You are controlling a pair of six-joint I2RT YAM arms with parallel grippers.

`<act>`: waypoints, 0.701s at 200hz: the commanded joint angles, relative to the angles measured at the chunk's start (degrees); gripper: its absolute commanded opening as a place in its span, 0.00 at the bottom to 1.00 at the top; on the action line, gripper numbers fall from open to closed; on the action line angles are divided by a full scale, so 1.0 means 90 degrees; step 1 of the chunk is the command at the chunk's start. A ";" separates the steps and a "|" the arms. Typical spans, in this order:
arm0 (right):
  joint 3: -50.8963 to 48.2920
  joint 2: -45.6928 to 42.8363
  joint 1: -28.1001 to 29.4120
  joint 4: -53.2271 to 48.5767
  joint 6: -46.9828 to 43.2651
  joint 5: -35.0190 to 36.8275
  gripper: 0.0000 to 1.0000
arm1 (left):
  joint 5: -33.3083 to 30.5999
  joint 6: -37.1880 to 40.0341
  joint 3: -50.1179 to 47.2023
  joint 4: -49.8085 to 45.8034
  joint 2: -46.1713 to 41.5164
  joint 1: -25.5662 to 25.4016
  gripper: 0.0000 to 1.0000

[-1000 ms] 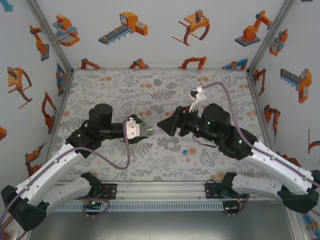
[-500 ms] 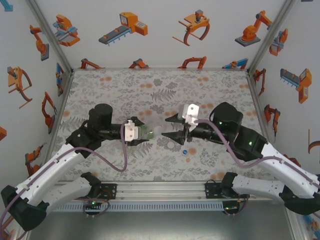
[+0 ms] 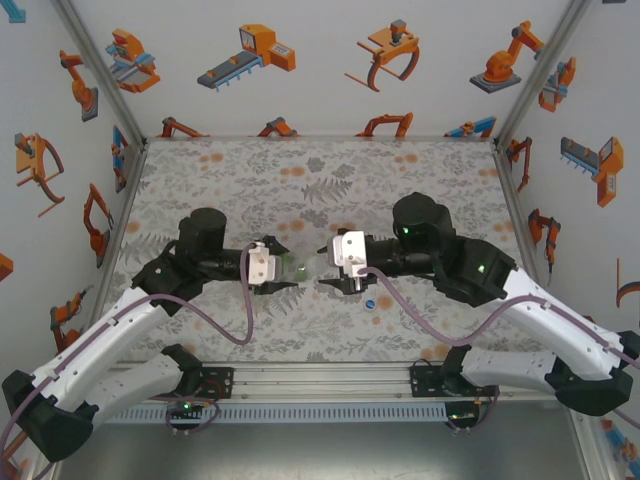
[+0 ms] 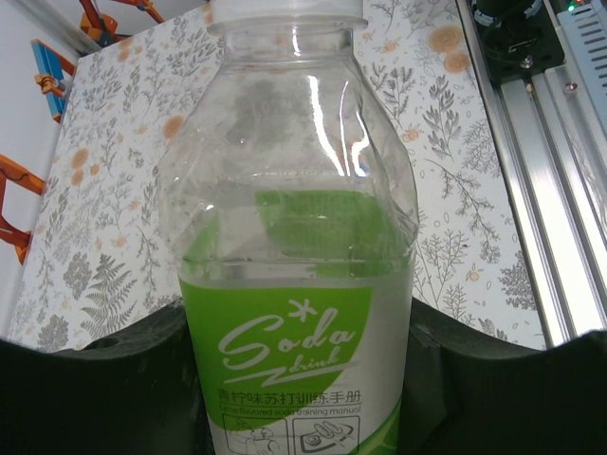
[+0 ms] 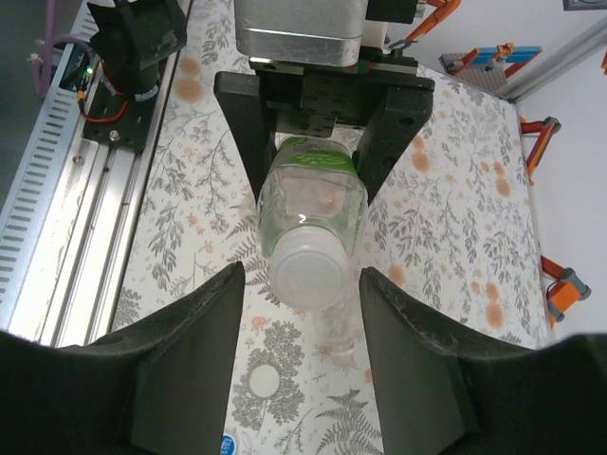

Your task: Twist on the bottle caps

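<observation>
My left gripper (image 3: 283,268) is shut on a clear bottle (image 4: 294,284) with a green "Soda drink" label, holding it level above the table with its neck pointing right. A white cap (image 5: 311,275) sits on that neck; it also shows at the top of the left wrist view (image 4: 285,9). My right gripper (image 3: 322,281) faces the bottle (image 3: 298,267) head-on. In its wrist view the right gripper (image 5: 299,284) is open, one finger on each side of the cap with a gap on both sides. A blue cap (image 3: 370,303) lies on the table.
The blue cap (image 5: 228,443) lies just under my right gripper, beside a pale round shape (image 5: 263,381) that may be a cap or print. Something clear, perhaps another bottle (image 5: 337,327), lies on the patterned cloth below the held one. The aluminium rail (image 3: 320,378) runs along the near edge.
My right arm has turned and moved left up to the bottle's cap, and its jaws have narrowed around it. The left arm holds the bottle still.
</observation>
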 commanded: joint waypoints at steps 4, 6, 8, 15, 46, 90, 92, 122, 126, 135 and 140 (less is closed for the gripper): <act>0.0163 0.0037 0.0047 0.0030 -0.0163 -0.0161 0.48 | 0.0220 0.0132 0.0184 -0.0064 -0.0016 -0.0017 0.00; 0.0161 0.0035 0.0051 0.0032 -0.0163 -0.0153 0.47 | 0.0220 0.0132 0.0188 -0.0071 -0.0008 -0.0020 0.00; 0.0160 0.0035 0.0054 0.0039 -0.0163 -0.0149 0.47 | 0.0223 0.0132 0.0189 -0.0065 -0.0012 -0.0022 0.00; 0.0151 0.0040 0.0059 0.0073 -0.0163 -0.0132 0.46 | 0.0223 0.0132 0.0187 -0.0067 -0.0009 -0.0019 0.00; 0.0121 0.0044 0.0083 0.0150 -0.0143 -0.0059 0.42 | 0.0243 0.0126 0.0192 -0.0063 -0.0012 -0.0014 0.00; 0.0102 0.0054 0.0107 0.0196 -0.0096 -0.0004 0.35 | 0.0257 0.0122 0.0199 -0.0068 -0.0008 -0.0017 0.00; 0.0102 0.0054 0.0105 0.0198 -0.0080 0.0003 0.34 | 0.0256 0.0122 0.0199 -0.0067 -0.0012 -0.0021 0.00; -0.0102 -0.0021 0.0112 0.0579 0.0686 0.0484 0.23 | 0.0181 0.0112 0.0208 -0.0065 -0.0035 -0.0019 0.00; -0.0151 -0.0040 0.0105 0.0667 0.0856 0.0575 0.20 | 0.0142 0.0112 0.0209 -0.0064 -0.0053 -0.0020 0.00; -0.0283 -0.0094 0.0113 0.0870 0.1274 0.0761 0.15 | 0.0043 0.0112 0.0192 -0.0064 -0.0083 -0.0018 0.00; -0.0361 -0.0121 0.0111 0.1005 0.1541 0.0868 0.13 | -0.0016 0.0122 0.0182 -0.0054 -0.0094 -0.0019 0.00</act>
